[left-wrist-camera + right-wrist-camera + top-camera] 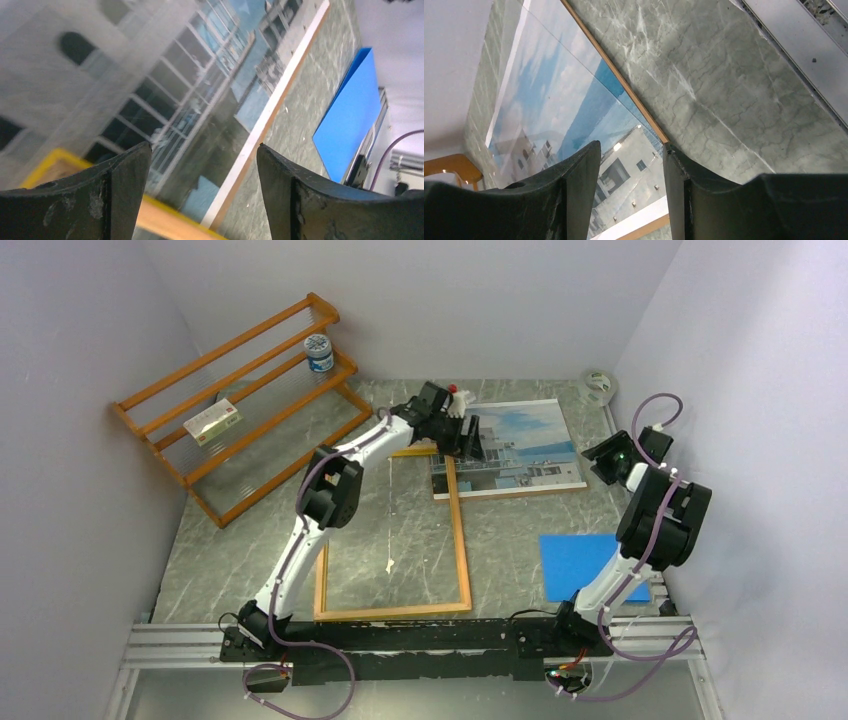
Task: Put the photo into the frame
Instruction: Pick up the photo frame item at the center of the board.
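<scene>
Frame: the frame (461,540) lies flat on the table (520,540), just beyond the arm bases. Its wooden side is up, and the marble shows through the opening, so nothing is in it.
Blue sheet: the blue sheet (585,562) lies flat near the right arm's base, well apart from the frame.
Right gripper: the right gripper (631,145) hangs low at the photo's right edge. Its fingers are partly spread and nothing shows between them. I cannot tell whether it touches that edge.
Left gripper: the left gripper (202,150) sits over the photo's left end, above the frame's far right corner. Its fingers are spread wide and pinch nothing.
Photo: the photo (520,440) lies picture side up, beyond and to the right of the frame. Its near left corner overlaps the frame's corner, and a brown strip runs along its near edge.
Rack: the orange rack (240,405) stands far left and plays no part.
Done: judging by the layout, nothing yet; neither gripper shows a hold on the photo.
Left: grasp the photo, carry it over the opening, and lay it squarely inside.
</scene>
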`<state>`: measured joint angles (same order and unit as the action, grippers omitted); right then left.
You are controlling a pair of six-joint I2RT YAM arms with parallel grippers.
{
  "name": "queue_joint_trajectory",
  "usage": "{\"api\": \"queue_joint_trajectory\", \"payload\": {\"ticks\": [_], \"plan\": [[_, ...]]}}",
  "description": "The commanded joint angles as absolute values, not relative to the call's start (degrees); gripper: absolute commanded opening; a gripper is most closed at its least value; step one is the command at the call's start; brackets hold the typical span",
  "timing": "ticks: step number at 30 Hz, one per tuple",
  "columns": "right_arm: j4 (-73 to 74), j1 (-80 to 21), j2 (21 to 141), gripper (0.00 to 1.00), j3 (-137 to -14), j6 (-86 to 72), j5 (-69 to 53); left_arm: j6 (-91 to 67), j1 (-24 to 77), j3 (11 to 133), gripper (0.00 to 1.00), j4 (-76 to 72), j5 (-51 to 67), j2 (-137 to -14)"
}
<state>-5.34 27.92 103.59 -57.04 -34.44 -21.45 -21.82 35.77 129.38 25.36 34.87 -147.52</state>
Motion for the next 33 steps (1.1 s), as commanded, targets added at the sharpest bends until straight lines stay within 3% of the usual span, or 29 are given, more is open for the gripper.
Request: {"api": "queue_joint_trajectory", "payload": {"ticks": [1, 12, 23, 29, 33], "plan": [[-2.9, 27.3, 105.2, 0.52, -60.9, -30.8, -20.8, -26.3, 30.6, 127.3, 0.83, 21.4, 35.2, -141.9], [4.7, 23.5, 105.0, 0.53, -65.9, -30.1, -14.1, -28.8, 23.5, 128.7, 0.85, 22.6, 23.5, -143.2], [7.5, 19.0, 105.0, 0.54, -67.4, -30.4, -13.6, -27.5, 22.5, 130.6, 0.85, 29.3, 7.2, -145.5], [12.0, 13.4, 106.6, 0.55, -68.0, -32.8, -7.8, -26.8, 21.1, 132.2, 0.87, 30.6, 9.8, -147.5], [12.7, 11.4, 107.3, 0.55, -66.3, -33.9, -7.1, -33.0, 19.2, 134.3, 0.82, 32.7, 17.5, -150.2]]}}
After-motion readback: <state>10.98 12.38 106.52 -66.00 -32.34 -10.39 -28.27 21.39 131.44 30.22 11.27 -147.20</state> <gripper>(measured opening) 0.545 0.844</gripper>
